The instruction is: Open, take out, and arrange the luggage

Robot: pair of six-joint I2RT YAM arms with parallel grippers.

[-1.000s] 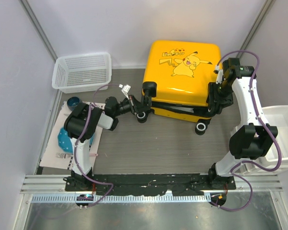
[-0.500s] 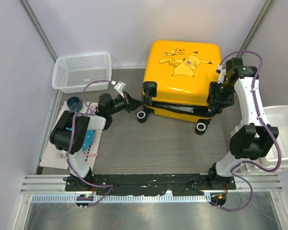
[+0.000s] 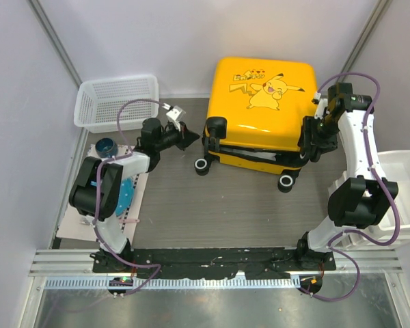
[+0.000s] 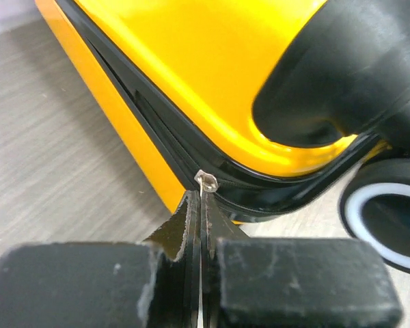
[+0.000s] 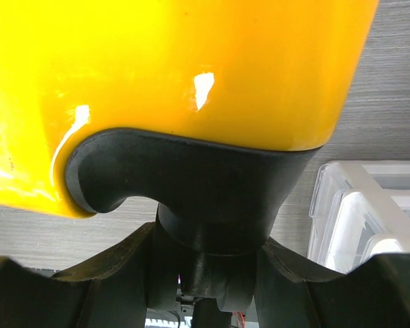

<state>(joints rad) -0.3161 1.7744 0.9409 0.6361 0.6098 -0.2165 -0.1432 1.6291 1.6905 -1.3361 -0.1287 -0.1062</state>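
Note:
The luggage [image 3: 263, 102] is a yellow hard-shell suitcase lying flat at the back of the table, its black zip band partly gaping along the near side. My left gripper [image 3: 189, 139] is at its left corner beside a black wheel [image 4: 389, 212]. In the left wrist view it [image 4: 201, 198] is shut on the small metal zipper pull [image 4: 206, 182] of the zip band. My right gripper [image 3: 313, 147] is on the suitcase's right side. Its fingers [image 5: 116, 273] clasp the black wheel mount [image 5: 205, 198] under the yellow shell [image 5: 191, 68].
A white mesh basket [image 3: 116, 102] stands at the back left. White plastic drawer bins [image 3: 403, 178] stand at the right edge, close to the right arm. A paper mat [image 3: 82, 219] with blue items [image 3: 106, 145] lies at the left.
My left gripper has pulled back and left from the front-left wheel to the suitcase's left corner and has shut on the zipper pull. The right gripper has shifted slightly to the right.

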